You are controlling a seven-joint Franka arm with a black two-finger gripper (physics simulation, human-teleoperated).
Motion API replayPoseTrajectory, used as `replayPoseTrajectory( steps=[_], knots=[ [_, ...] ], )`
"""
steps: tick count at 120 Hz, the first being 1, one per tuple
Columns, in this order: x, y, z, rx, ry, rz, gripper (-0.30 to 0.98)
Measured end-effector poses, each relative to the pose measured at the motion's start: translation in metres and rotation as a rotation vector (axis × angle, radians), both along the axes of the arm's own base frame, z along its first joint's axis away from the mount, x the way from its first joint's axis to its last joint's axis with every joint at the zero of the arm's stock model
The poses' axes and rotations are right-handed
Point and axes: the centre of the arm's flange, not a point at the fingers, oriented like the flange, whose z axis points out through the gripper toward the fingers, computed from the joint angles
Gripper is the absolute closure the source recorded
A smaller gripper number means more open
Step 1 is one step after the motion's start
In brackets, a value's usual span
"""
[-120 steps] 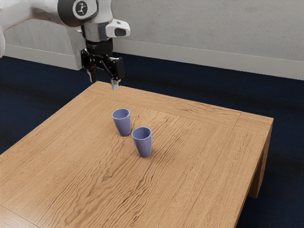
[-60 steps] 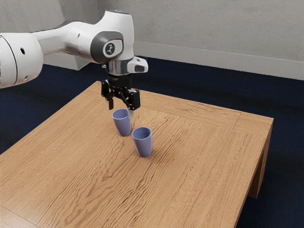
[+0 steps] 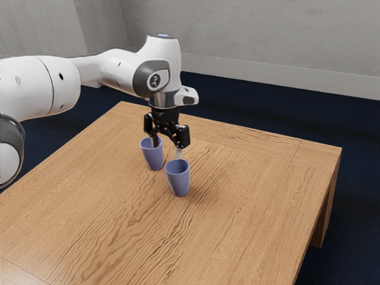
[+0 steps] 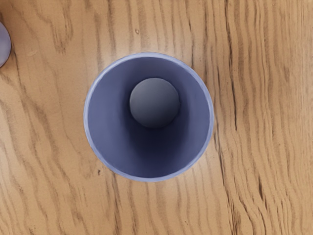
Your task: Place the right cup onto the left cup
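My gripper (image 3: 167,148) is above the table with its two fingers spread and nothing held between them. In the exterior view, one finger overlaps the mouth of the farther purple-blue cup (image 3: 153,158). The other fingertip appears just above the rim of the nearer, matching cup (image 3: 179,180). Both cups stand upright, close together. From the wrist camera I look down into one cup (image 4: 105,122), its round floor visible inside; the edge of the other cup (image 4: 4,45) shows beside it. I cannot tell which of the two is under the hand.
The wooden table (image 3: 249,196) carries both cups, and its far edge runs behind the hand. A pale wall (image 3: 261,41) and a dark blue floor (image 3: 285,101) lie beyond it. My arm reaches in over the table's edge at the exterior view's left.
My hand has come down and moved toward the exterior view's right, from beyond the table's far corner to just over the cups. Both cups stand where they were.
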Motion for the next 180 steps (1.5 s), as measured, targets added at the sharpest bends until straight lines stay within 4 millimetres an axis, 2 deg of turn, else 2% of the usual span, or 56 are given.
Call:
replayPoseTrajectory(
  steps=[19,43,62,90,116,180],
  knots=[
    [0.005,-0.008,-0.012,-0.007,0.004,-0.008,0.00],
    [0.007,-0.021,-0.012,-0.026,-0.002,0.002,0.00],
    [0.016,-0.023,-0.019,-0.030,-0.005,0.020,0.00],
    [0.031,-0.024,-0.037,-0.025,-0.004,0.040,0.00],
    [0.041,-0.027,-0.062,-0.021,0.012,0.048,0.00],
    [0.038,-0.033,-0.102,-0.013,0.043,0.058,0.00]
  ],
)
